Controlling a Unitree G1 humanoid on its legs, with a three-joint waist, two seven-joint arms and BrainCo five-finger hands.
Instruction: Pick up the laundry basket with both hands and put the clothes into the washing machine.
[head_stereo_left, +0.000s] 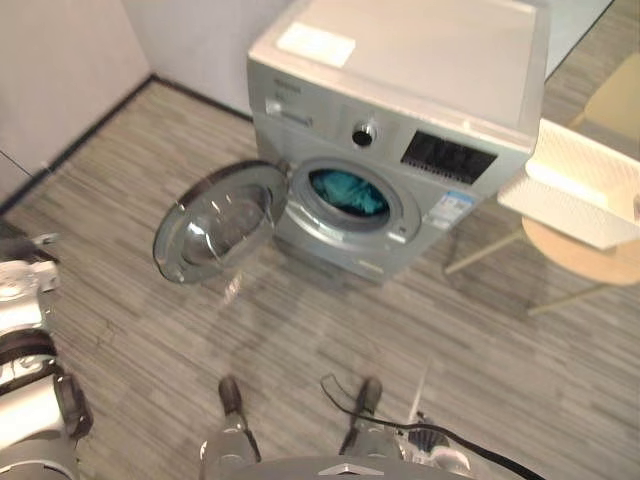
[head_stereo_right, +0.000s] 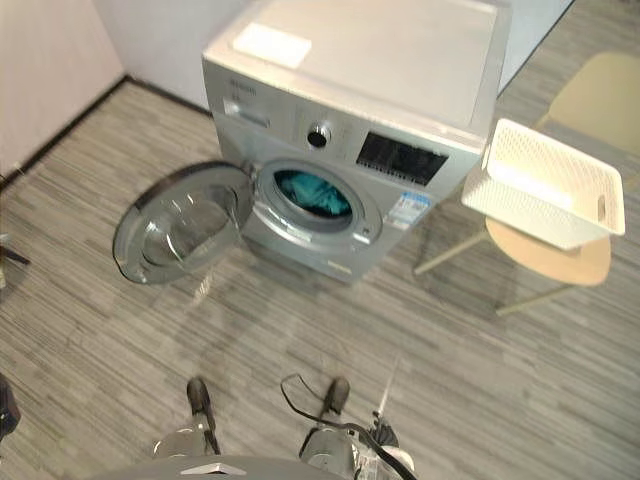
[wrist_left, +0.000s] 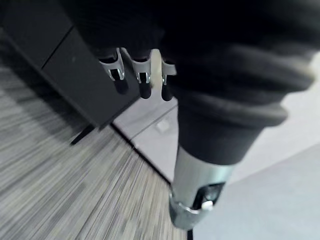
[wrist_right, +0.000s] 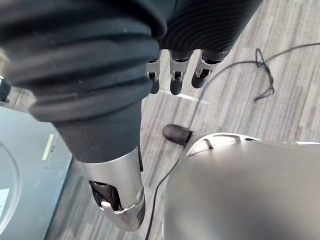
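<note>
hanging above the grey plank floor (head_stereo_right: 300, 330), the left hand (wrist_left: 142, 80) and the right hand (wrist_right: 175, 80) both have loose fingers and grip nothing. beyond them stands the washing machine (head_stereo_right: 400, 60), its round door (head_stereo_right: 180, 225) swung wide to the left. teal clothes (head_stereo_right: 312, 195) lie bunched inside it. a blue-and-white label (head_stereo_right: 407, 210) sits beside the opening and a white sticker (head_stereo_right: 270, 45) on the lid, their print too small to read. the white lattice laundry basket (head_stereo_right: 520, 200) rests on a wooden stool (head_stereo_right: 555, 265) just right of the machine.
</note>
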